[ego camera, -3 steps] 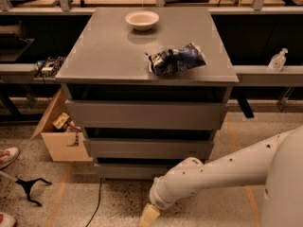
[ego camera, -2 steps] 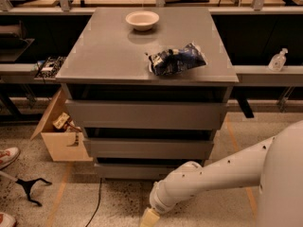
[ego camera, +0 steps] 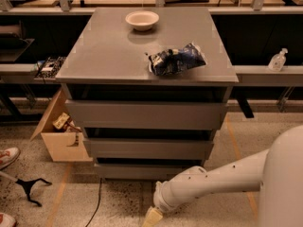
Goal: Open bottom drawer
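The bottom drawer (ego camera: 142, 170) is the lowest and narrowest grey front of the cabinet, flat and handleless, closed, just above the floor. Above it sit the middle drawer (ego camera: 149, 148) and the top drawer (ego camera: 144, 115), both closed. My white arm (ego camera: 222, 183) reaches in from the lower right, low over the floor in front of the cabinet. My gripper (ego camera: 150, 219) is at the bottom edge of the view, below and in front of the bottom drawer, apart from it. Only its cream-coloured base shows.
A white bowl (ego camera: 142, 19) and a dark blue bag (ego camera: 177, 59) lie on the cabinet top (ego camera: 104, 51). An open cardboard box (ego camera: 59, 131) stands at the cabinet's left. A black cable (ego camera: 97, 202) and a black stand (ego camera: 28, 187) lie on the floor. A bottle (ego camera: 277, 59) stands on the right shelf.
The arm has shifted slightly, the gripper staying low at the bottom edge. The drawers have not moved.
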